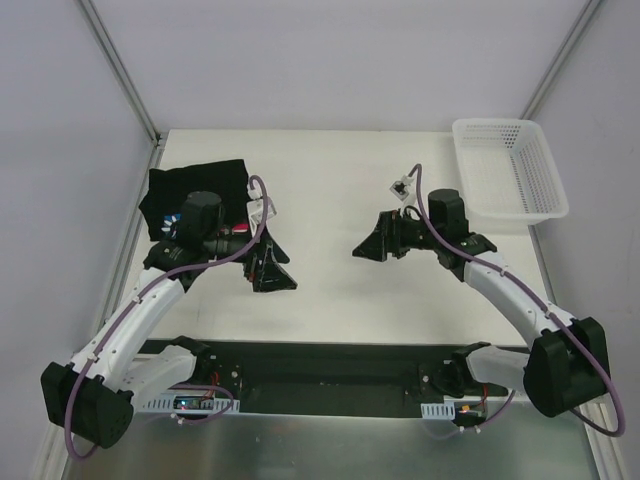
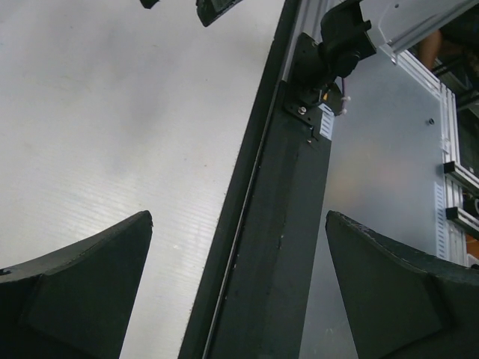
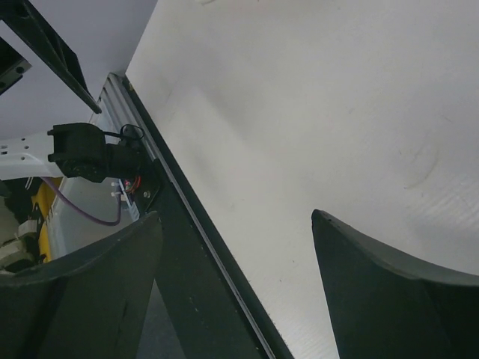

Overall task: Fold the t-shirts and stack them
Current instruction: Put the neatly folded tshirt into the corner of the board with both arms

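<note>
The left pincer (image 1: 272,274) hangs above bare desk (image 1: 330,180) with its jaws spread wide and nothing between them; its wrist view shows the desk surface and the dark rail at the near edge. The right pincer (image 1: 372,243) is likewise open and empty, hovering over bare desk across from the left one, the two well apart. The only shirt that shows is the black t-shirt (image 1: 195,185), lying as a compact dark bundle behind the left pincer and off to its left, near the far left corner of the desk, partly hidden by that arm's wrist; a bit of blue and red peeks out at its near edge, too small to read. The white mesh basket (image 1: 497,123) sits beyond the right pincer, off to its right. Judging from this, the black shirt looks folded and set down, and both arms are between grasps. No other shirt is in view, so the next move calls for finding one to fetch, if any remains, before it can be spread, folded and stacked.
</note>
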Tool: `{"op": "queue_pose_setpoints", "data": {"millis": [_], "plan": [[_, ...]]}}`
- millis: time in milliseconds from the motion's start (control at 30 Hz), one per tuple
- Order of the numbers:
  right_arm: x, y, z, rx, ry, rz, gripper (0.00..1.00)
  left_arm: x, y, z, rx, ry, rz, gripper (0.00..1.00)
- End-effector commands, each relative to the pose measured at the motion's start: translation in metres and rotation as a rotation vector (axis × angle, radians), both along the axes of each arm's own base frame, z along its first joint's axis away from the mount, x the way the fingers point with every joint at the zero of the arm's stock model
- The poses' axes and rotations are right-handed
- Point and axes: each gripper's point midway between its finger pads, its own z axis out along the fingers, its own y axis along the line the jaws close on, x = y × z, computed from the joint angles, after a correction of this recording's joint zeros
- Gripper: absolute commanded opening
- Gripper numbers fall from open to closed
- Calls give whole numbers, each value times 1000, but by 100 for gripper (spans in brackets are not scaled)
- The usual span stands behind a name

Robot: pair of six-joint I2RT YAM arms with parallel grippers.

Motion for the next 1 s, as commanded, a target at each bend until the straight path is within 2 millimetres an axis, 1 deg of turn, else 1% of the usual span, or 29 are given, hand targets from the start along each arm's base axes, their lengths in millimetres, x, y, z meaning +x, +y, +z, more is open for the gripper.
{"op": "queue_pose_setpoints", "data": {"millis": [0,33,167,233,333,500,633,967], "plan": [[-3,21,19,106,-60,117,83,-15,-7,10,-70,-37,-126,99],[-4,24,20,112,-67,131,84,-16,-7,11,-76,-38,-132,99],[-3,29,13,120,-38,153,84,-17,-7,13,-85,-52,-134,99],[-2,31,14,125,-35,160,84,-19,-7,10,-87,-42,-140,99],[-1,32,14,130,-35,166,85,-16,-9,9,-91,-45,-146,99],[-3,33,16,142,-33,177,85,-20,-13,11,-113,20,-193,99],[-4,33,12,142,-23,184,86,-17,-14,7,-103,27,-183,99],[-2,34,13,141,-51,187,86,-7,-16,0,-75,57,-143,99]]}}
